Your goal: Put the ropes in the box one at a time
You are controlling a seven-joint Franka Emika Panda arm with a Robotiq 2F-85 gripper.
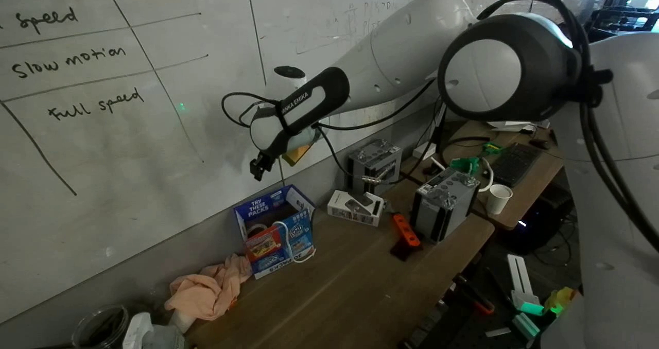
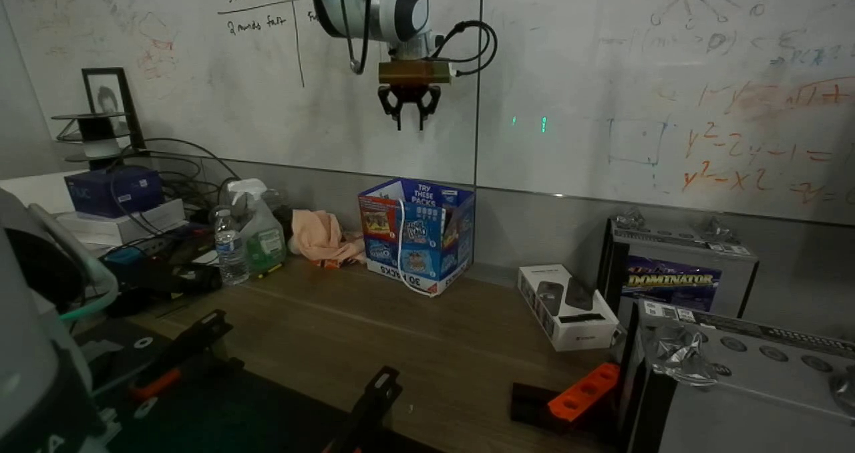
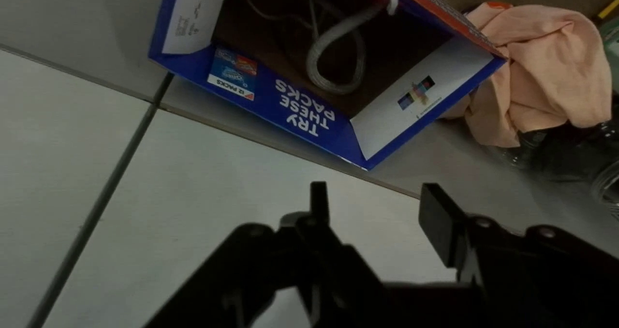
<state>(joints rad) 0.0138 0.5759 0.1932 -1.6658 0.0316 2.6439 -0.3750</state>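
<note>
1. One limp white cord (image 2: 400, 246) hangs over the front wall of the rectangular, open-topped blue cardboard box (image 2: 421, 256) with red and white print; its bottom curves out near the brown wooden tabletop (image 2: 320, 333).
2. Inside the box, my wrist view shows a thick white loop (image 3: 314, 59) running up to the front rim, so I take it for the inner part of that same cord. Thinner pale strands (image 3: 313, 8) lie beside it, too dim to count.
3. My black two-fingered hand (image 2: 410, 128) hangs above the box, fingers parted partway, nothing between them, touching nothing.
4. I judge the step in hand to be getting that outer stretch inside. I should come forward from the glossy whiteboard (image 2: 534, 85) before going down, to avoid knocking the back flap.
5. I would straddle the cord just below the rim and pinch only cord; nipping cardboard would probably drag or tip the box.
6. Then lift slowly, so the loop is not pulled out, until the lower end clears the rim; carry it over the middle, lower, and release.
7. On the way, I should avoid the crumpled pinkish-beige cloth (image 1: 211, 287) just beside the box.
</note>
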